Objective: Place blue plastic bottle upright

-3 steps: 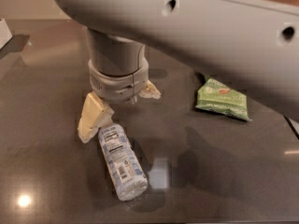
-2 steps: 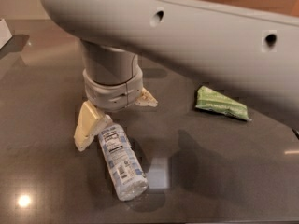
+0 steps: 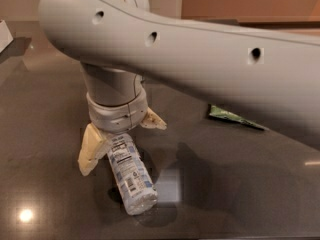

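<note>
Blue plastic bottle (image 3: pixel 131 176): small, clear, white-labelled; lay on its side on the dark glossy worktop (image 3: pixel 250 189), near left.
Jaws: spread apart, straddling its far end, touching nothing visibly.
Risk: an off-centre squeeze could have rolled the round bottle away.

The plastic water bottle (image 3: pixel 131 176) lies flat on the table (image 3: pixel 250 199), with its base toward 5 o'clock. Its top end is between the spread fingers of the gripper (image 3: pixel 122 134), directly above it. A packet (image 3: pixel 231 117) lies at 3 o'clock from the gripper, well apart, partly behind the arm (image 3: pixel 210 69).
</note>
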